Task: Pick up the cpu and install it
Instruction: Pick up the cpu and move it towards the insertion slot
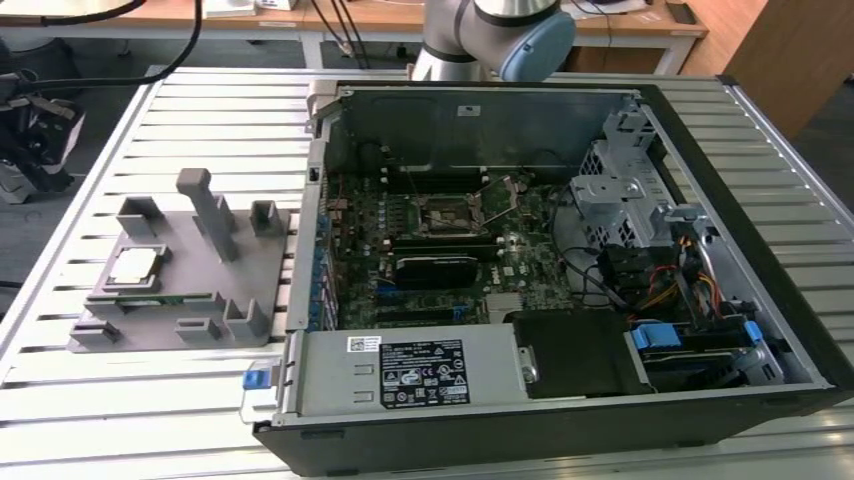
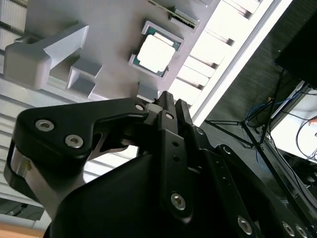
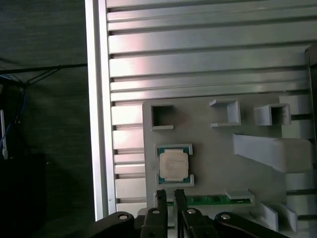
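Gripper (image 3: 170, 196) has its fingers pretty much pressed together, nothing between them, hanging over the grey holder (image 3: 213, 158). The cpu (image 3: 173, 164) sits flat in the holder's square pocket, near the green memory strip (image 3: 213, 200).

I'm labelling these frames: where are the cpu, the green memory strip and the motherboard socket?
cpu (image 3: 173, 164): first wrist view, middle of its silvery top.
memory strip (image 3: 213, 200): first wrist view, middle of its green edge.
socket (image 1: 447, 213): exterior view, middle of the square frame.

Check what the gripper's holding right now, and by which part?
Nothing. The gripper jaws are empty; the small silvery square cpu lies in its grey plastic holder.
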`<state>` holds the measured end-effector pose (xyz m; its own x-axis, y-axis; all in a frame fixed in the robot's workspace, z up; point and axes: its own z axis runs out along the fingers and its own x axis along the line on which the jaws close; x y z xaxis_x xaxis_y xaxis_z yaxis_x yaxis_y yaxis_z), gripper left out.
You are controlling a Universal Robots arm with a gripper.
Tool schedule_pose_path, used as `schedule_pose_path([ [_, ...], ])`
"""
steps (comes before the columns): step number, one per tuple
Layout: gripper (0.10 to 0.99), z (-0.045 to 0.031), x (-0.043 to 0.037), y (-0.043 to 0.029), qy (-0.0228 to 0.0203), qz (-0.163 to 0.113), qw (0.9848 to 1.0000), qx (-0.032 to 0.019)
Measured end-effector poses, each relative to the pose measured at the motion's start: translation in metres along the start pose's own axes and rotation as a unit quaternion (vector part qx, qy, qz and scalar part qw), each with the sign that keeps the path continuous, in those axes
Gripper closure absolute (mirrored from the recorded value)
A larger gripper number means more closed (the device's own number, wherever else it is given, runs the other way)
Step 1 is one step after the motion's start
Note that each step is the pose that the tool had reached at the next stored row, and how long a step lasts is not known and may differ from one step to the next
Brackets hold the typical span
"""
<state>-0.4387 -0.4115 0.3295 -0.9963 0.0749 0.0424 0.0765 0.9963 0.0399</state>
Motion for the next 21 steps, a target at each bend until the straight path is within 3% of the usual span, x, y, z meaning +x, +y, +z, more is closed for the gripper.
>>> schedule_pose_path([
  [3,0.784,0.0048,-0.0004,-0.0019,0.0068,-0.001,1.0,0.0006],
  [8,0.671,0.0138,-0.0008,-0.0043,0.0123,-0.006,0.9999,0.0012],
  [9,0.608,0.0156,-0.0009,-0.0044,0.013,-0.006,0.9999,0.0013],
  [21,0.608,0.0372,-0.0021,-0.006,0.0197,-0.012,0.9997,0.0023],
])
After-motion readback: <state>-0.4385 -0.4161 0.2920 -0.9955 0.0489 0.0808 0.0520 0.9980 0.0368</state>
